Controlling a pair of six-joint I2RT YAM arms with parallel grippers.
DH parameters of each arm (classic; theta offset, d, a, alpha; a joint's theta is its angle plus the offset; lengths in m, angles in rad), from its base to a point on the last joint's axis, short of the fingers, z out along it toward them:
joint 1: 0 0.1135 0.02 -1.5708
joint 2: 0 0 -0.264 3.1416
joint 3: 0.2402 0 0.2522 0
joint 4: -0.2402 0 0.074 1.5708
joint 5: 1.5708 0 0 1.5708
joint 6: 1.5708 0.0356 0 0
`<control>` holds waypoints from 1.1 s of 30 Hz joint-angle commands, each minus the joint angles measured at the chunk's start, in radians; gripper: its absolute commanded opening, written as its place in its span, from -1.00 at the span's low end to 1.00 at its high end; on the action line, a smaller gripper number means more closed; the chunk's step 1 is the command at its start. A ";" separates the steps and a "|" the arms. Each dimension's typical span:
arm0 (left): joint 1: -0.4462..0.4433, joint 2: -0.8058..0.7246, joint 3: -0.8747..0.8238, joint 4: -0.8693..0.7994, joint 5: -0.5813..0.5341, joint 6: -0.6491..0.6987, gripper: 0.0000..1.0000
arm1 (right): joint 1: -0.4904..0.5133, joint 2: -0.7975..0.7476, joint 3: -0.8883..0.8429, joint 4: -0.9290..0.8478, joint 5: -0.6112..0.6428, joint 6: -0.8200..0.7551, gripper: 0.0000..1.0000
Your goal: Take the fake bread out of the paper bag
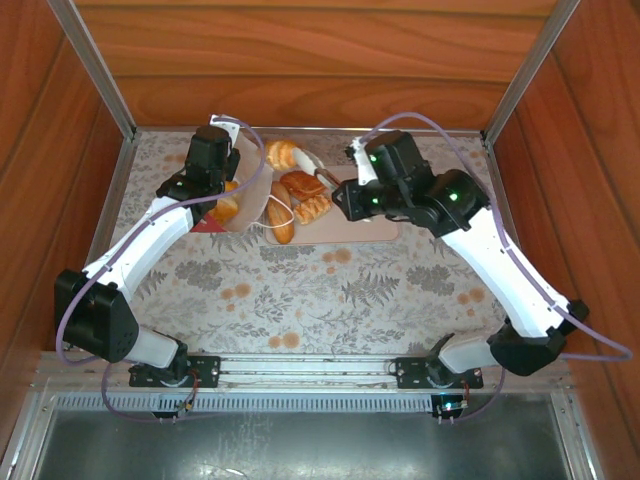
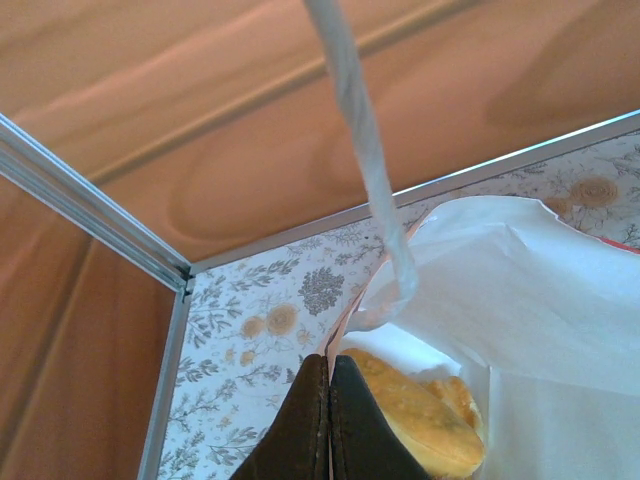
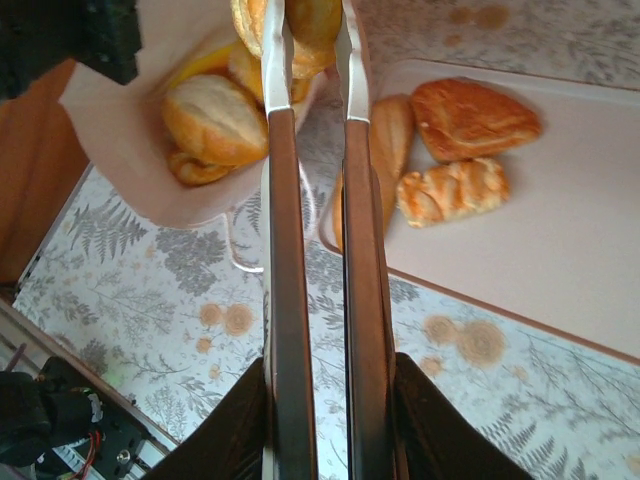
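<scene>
Left gripper (image 2: 329, 365) is clamped tight, fingers pressed together on the rim of the paper bag (image 2: 520, 290). A thin sliver of paper edge is nipped between them. The bag's white string handle (image 2: 370, 150) runs up from that rim and out of the top of the left wrist view. Just past the pinched edge, down inside the bag, sits a golden bun (image 2: 425, 415).

The bag is at the far left of the flowered table (image 1: 300, 290), right beside the left edge of the pink tray (image 3: 530, 260). Its mouth is pulled open toward the right arm. From the right wrist you look straight into it, where a pale-topped loaf (image 3: 215, 115) lies with more bread tucked under and behind it.

Right gripper (image 3: 306, 12) has its long fingers drawn in narrow, gripping a glossy golden roll (image 3: 315, 40) at the tips. The roll is just beyond the bag's mouth, toward the far left corner of the tray. It is lifted, not resting there.

Three pieces are out on the tray: a flat triangular pastry (image 3: 470, 115), a braided pastry (image 3: 455, 190) just nearer than it, and a long loaf (image 3: 390, 130) at the tray's left edge, partly hidden behind the right finger.
</scene>
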 commanded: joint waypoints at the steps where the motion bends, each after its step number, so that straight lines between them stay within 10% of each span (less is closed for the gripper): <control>1: -0.007 0.002 -0.005 0.030 -0.026 0.000 -1.00 | -0.035 -0.071 -0.025 -0.010 0.005 0.025 -1.00; 33: -0.007 -0.011 -0.007 0.035 -0.036 0.022 -1.00 | -0.411 -0.139 -0.375 -0.217 -0.450 -0.023 -1.00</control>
